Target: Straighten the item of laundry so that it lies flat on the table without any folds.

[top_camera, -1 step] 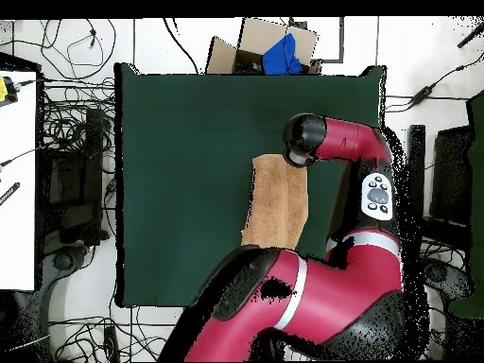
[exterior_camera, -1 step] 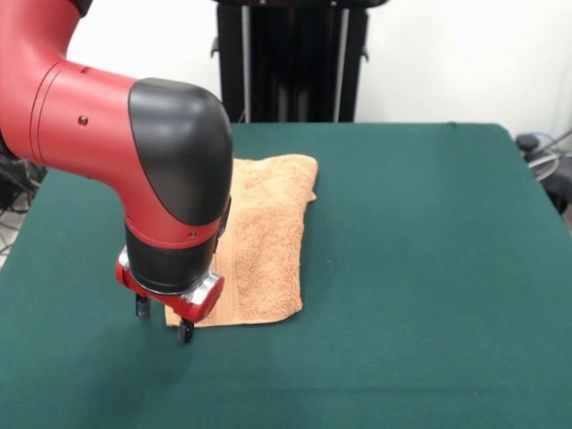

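The gripper [exterior_camera, -1 step: 163, 320] hangs low over the tabletop [exterior_camera, -1 step: 429, 268], its two jaws spread apart with nothing between them, the tips at or just above the green felt. The towel [exterior_camera, -1 step: 268, 241] lies just behind and beside the jaws: its near corner sits right at the inner jaw, and the rest stretches away from them toward the far side of the felt. It looks narrow and doubled along its length, with a thick rounded edge on the side away from the jaws, so it is judged folded, not yet flat. In the overhead view the gripper itself is hidden beneath the arm's wrist [top_camera, -1 step: 304, 140], which sits over one end of the towel [top_camera, -1 step: 276, 200].

The step in hand appears to be taking hold of that near corner. To do it well, the jaws should straddle only the top layer at the corner, close firmly, lift a little, then draw the layer sideways away from the fold. Pinching both layers would merely drag the whole cloth.
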Tool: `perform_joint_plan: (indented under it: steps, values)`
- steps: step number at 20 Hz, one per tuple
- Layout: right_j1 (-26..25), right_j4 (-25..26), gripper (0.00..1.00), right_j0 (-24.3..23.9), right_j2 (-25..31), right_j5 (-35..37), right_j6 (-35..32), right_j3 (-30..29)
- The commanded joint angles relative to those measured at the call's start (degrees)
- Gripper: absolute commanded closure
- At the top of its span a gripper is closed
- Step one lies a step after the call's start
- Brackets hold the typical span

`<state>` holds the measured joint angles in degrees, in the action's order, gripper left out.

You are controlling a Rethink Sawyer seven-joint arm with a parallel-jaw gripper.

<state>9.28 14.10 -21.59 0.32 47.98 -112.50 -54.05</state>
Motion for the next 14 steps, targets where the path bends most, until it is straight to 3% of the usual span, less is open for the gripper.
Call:
perform_joint_plan:
  steps: [1,14]
  values:
    - [-9.39,-2.01,0.0,0.6,7.1,-3.01,-1.88,-7.38]
    - [-9.73,-3.6,0.0,0.84,7.33,-0.59,-1.34,-7.42]
